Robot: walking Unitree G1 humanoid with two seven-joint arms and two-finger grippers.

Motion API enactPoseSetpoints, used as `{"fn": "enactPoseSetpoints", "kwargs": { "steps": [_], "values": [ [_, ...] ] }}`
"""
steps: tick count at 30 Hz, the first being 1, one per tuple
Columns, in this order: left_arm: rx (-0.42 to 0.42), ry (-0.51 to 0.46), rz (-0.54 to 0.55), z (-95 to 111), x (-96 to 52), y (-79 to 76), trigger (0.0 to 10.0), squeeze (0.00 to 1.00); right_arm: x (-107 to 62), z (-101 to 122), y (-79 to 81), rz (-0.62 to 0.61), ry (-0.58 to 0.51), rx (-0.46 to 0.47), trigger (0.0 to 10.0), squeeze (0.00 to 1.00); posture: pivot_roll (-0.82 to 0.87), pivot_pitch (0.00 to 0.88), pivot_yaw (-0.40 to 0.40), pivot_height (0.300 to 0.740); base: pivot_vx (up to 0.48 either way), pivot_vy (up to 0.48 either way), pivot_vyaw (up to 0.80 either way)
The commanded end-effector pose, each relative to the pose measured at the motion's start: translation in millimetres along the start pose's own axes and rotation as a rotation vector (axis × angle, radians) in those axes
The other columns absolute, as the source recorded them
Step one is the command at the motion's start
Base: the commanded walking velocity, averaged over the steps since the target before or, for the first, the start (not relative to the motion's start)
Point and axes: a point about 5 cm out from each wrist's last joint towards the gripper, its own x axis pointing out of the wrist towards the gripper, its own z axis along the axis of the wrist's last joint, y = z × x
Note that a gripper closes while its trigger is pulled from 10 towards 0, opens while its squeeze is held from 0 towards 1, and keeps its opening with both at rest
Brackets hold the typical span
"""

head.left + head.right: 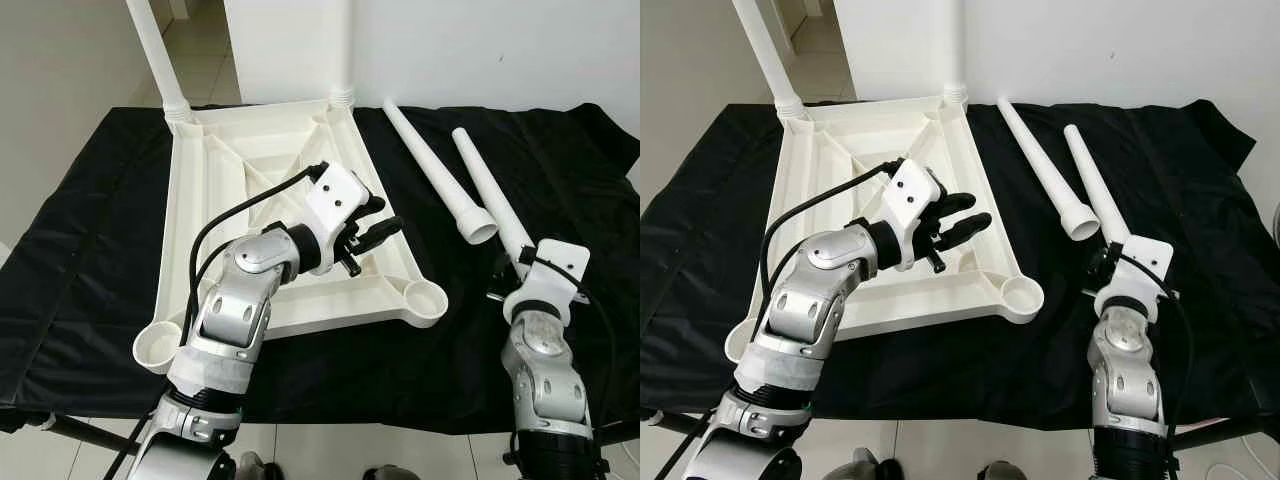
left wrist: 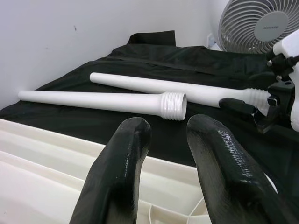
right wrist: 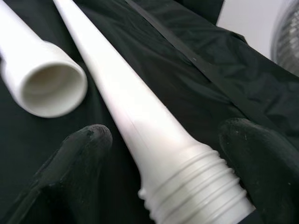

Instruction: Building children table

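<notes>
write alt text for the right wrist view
The right gripper, jaws open, straddles the threaded end of a white table leg lying on black cloth. A second leg's open end lies beside it.

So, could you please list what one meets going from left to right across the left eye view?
Left gripper over the upturned tabletop → loose leg with its threaded end nearest → second loose leg → right gripper straddling that second leg's near end.
</notes>
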Motion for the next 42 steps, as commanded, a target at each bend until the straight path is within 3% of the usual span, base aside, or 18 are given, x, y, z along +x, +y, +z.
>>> {"fn": "enactPoseSetpoints", "kwargs": {
  "steps": [1,9,23,25,40,41,42],
  "values": [
    [0.011,0.001,0.207,3,-1.5,11.3,10.0,0.0,-2.4,-17,-7.4,-0.053,0.082,-0.052,10.0,0.0,-0.15,0.101,0.061,0.74,0.0,0.0,0.0],
    [0.015,-0.001,0.201,5,0.9,8.8,10.0,0.0,1.1,-18,-12.4,-0.104,0.1,-0.054,10.0,0.0,-0.15,0.101,0.063,0.74,0.0,0.0,0.0],
    [0.021,-0.008,0.199,7,3.8,8.1,10.0,0.0,8.0,-20,-0.5,0.04,0.114,-0.006,10.0,0.0,-0.15,0.086,0.066,0.74,0.0,0.0,0.0],
    [0.027,-0.01,0.201,9,4.4,8.9,10.0,0.0,9.4,-18,2.6,0.117,0.118,0.032,10.0,0.0,-0.15,0.09,0.07,0.74,0.0,0.0,0.0],
    [0.029,-0.016,0.197,11,6.8,8.1,10.0,0.0,14.2,-14,-3.0,0.269,0.058,0.056,10.0,0.0,-0.15,0.094,0.076,0.74,0.0,0.0,0.0],
    [0.03,-0.015,0.194,11,7.5,7.5,10.0,0.0,14.6,-15,-2.7,0.287,0.061,0.058,8.1,0.0,-0.15,0.098,0.078,0.74,0.0,0.0,0.0],
    [0.031,-0.013,0.193,11,7.9,7.2,10.0,0.0,14.6,-17,-1.9,0.31,0.072,0.06,0.0,0.0,-0.15,0.097,0.077,0.74,0.0,0.0,0.0]
  ]
}}
